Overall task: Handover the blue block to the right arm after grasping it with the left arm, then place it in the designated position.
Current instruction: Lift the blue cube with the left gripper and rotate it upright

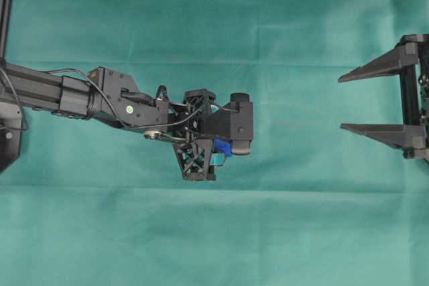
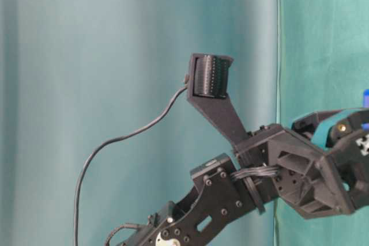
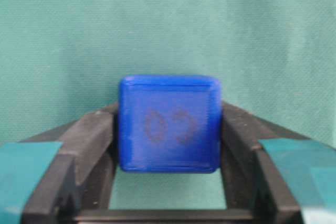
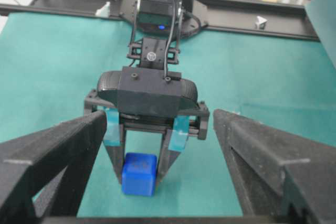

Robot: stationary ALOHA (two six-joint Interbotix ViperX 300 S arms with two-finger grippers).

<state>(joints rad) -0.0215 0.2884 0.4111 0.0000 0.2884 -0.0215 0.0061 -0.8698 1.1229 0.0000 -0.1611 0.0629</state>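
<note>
On the left of the overhead view, the black left arm with teal pads at its finger bases [image 1: 80, 95] reaches toward the middle of the green cloth-covered tabletop [image 1: 214, 232] and tips downward. Its pincer [image 4: 139, 174] has the small bright blue plastic cube with rounded edges [image 3: 169, 123] between its two black fingers [image 3: 86, 140]. The left wrist view shows both fingers pressed against the cube's sides, and the right wrist view shows the cube low between the fingertips, at the cloth. I read this as a grasp just made, with the block not yet lifted.

To do this step well, the grip should be firm and centred before any lift, since the cube sits near the fingertips and could pivot or slip out. A straight upward lift would keep the cube level. It should stay far enough forward that two free faces remain for the other arm to take.

Well apart at the right edge of the overhead view, the all-black right arm's pincer [image 1: 375, 102] waits with its fingers spread wide and nothing between them, pointing toward the block. The designated position is not discernible in these views.
</note>
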